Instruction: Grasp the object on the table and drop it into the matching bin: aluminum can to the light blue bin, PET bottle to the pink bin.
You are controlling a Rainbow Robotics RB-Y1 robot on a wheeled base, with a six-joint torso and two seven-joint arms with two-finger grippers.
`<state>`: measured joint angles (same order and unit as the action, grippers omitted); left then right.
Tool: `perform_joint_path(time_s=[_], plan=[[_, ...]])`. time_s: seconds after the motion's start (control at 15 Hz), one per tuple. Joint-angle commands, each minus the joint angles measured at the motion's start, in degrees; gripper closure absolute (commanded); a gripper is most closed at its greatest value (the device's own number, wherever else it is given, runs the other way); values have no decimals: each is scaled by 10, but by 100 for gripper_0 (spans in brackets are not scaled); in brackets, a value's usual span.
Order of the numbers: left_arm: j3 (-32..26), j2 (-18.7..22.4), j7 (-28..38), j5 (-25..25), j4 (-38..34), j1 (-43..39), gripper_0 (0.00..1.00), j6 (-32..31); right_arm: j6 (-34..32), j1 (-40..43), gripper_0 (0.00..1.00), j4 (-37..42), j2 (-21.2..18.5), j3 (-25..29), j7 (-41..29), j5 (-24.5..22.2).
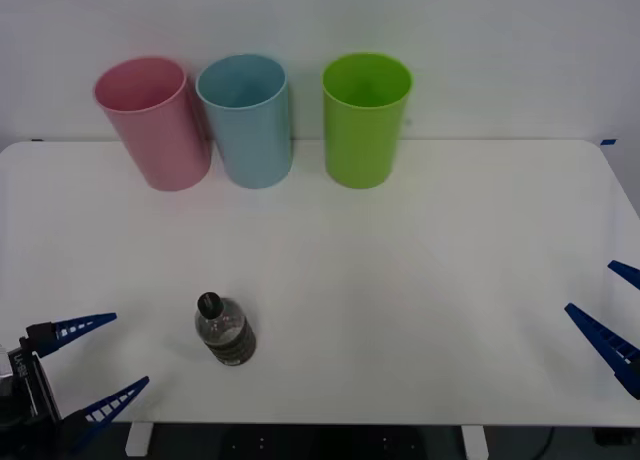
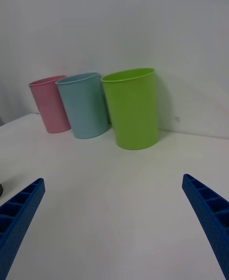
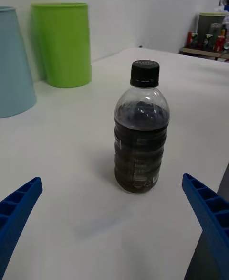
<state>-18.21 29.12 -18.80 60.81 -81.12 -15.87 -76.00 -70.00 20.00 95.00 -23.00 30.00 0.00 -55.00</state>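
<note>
A: The PET bottle (image 1: 225, 330) stands upright on the white table (image 1: 420, 280), lower left of the front view, black cap on top, dark label band around the lower body. Nothing is touching it.

B: And the left gripper (image 1: 88, 368) sits at the bottom left corner, fingers spread wide, gripping nothing. In the left wrist view the bottle (image 3: 140, 132) stands squarely between the two blue fingers (image 3: 19, 208), so the line-up looks good.

A: For a clean grasp I'd judge it should slide straight in and close on the label band, not the cap or shoulder. The body looks thin and ridged, so a high grip could tip it.

B: Right gripper (image 1: 615, 315) is parked at the right edge of the frame, also released, well away from the bottle.

A: Now the target. The pink bin (image 1: 152, 123) is upper left, with the light blue bin (image 1: 247, 120) just beside it and the lime green bin (image 1: 365, 118) further right.

B: Lots of bare tabletop between bottle and bins, so the carry path looks free. One caution: the bottle stands near the front edge of the table, so a nudge toward the robot could roll it off. And with pink and blue so close, the drop must be centred over the pink rim.
</note>
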Motion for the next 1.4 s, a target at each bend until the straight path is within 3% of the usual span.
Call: perform_joint_path(time_s=[0.07, 0.53, 1.4], plan=[[26, 1, -11, 5, 52, 36, 0, -12, 0, 0, 0, 0, 0, 0, 0, 0], [83, -6, -53, 4, 136, 102, 0, -13, 0, 0, 0, 0, 0, 0, 0, 0], [83, -95, -66, 65, 138, 136, 0, 9, 0, 0, 0, 0, 0, 0, 0, 0]])
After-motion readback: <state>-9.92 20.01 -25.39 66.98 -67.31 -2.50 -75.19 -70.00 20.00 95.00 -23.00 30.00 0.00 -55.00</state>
